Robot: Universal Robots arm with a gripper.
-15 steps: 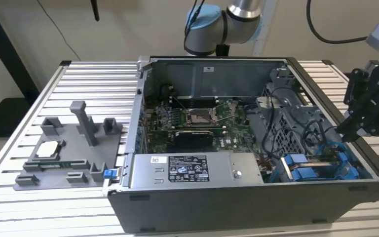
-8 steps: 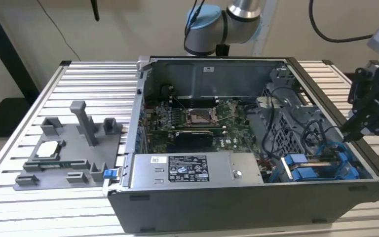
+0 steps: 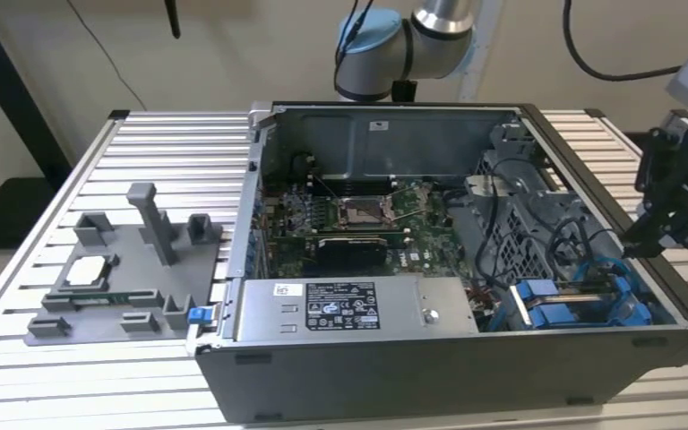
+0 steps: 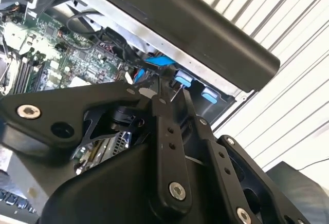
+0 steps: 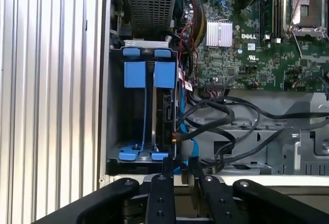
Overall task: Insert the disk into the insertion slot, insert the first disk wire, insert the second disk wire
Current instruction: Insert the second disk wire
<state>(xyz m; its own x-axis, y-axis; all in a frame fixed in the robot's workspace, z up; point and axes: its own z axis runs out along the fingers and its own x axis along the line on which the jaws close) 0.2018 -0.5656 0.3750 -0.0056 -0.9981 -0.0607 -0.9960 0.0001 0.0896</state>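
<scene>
The disk [image 5: 167, 112] stands on edge in the insertion slot [image 5: 146, 43], held in a bright blue carrier [image 5: 165, 74], with a second blue carrier [image 5: 134, 74] beside it. In the exterior view the slot [image 3: 573, 309] is in the case's front corner, on the exterior view's right. Black wires [image 5: 205, 112] and a blue wire [image 5: 188, 150] run up to the disk's end; I cannot tell whether they are plugged in. My gripper [image 5: 181, 163] [image 4: 171, 91] [image 3: 652, 244] hovers over the case wall beside the slot. It is open by a narrow gap and holds nothing.
The open computer case lies on a slatted metal table [image 3: 33, 358]. Inside are the power-supply box [image 3: 356, 306], the motherboard [image 3: 356, 224] and a perforated grey cage [image 5: 149, 3]. A grey fixture plate [image 3: 129, 269] with parts sits on the exterior view's left.
</scene>
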